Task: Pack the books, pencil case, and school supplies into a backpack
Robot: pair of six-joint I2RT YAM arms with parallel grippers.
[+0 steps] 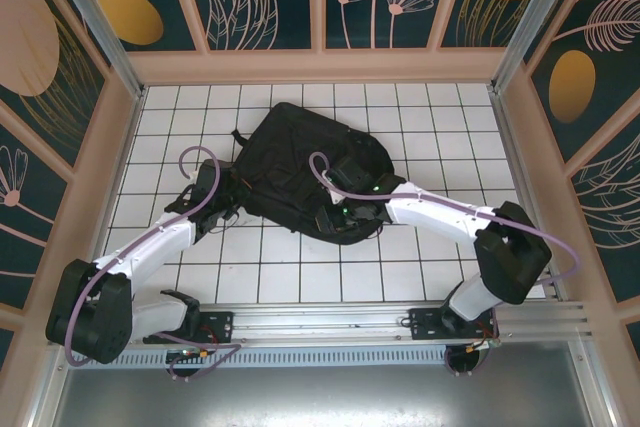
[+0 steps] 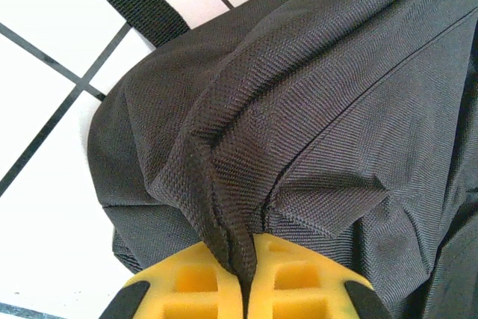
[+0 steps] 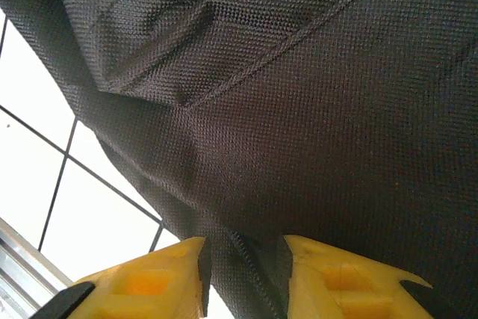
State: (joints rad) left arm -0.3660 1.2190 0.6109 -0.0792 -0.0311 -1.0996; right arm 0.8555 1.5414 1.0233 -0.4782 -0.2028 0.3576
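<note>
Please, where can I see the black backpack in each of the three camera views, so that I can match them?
Top external: the backpack lies at the picture's centre.
Left wrist: the backpack fills the middle and right.
Right wrist: the backpack covers the top and right.
Shared landmark: the white tiled table with dark lines.

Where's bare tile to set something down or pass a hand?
Free: the tile strip between the backpack and the back wall; the tiles between its right side and the right wall; the near tiles between the left arm and right arm. Crowded: the backpack's near side, where the left gripper pinches fabric and the right gripper straddles a fold.
</note>
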